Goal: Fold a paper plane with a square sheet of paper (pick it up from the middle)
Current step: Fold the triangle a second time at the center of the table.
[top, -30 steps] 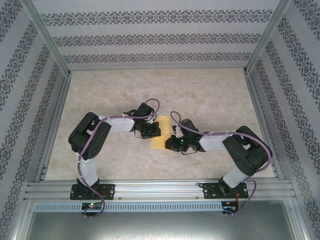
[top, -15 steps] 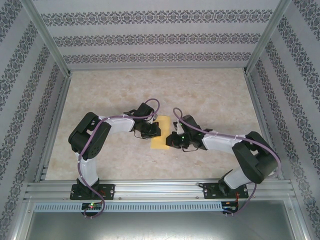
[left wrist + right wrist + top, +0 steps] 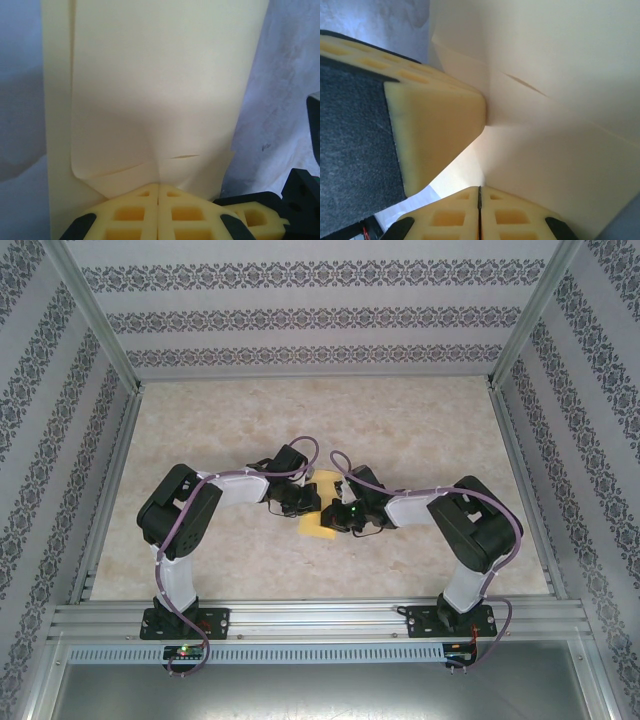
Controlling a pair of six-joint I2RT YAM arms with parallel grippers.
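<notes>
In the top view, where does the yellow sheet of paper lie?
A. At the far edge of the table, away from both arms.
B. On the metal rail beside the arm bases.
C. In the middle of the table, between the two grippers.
C: the yellow sheet of paper lies mid-table, with the left gripper at its left side and the right gripper at its right side.

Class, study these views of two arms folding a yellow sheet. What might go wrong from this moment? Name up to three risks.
1. The shut left pincer and shut right pincer crowd one spot on the square sheet of paper; they may collide.
2. A pucker spreads from the left pincer's tips; more pushing may set a stray crease.
3. The loose upper layer may slide, skewing the fold.
</notes>
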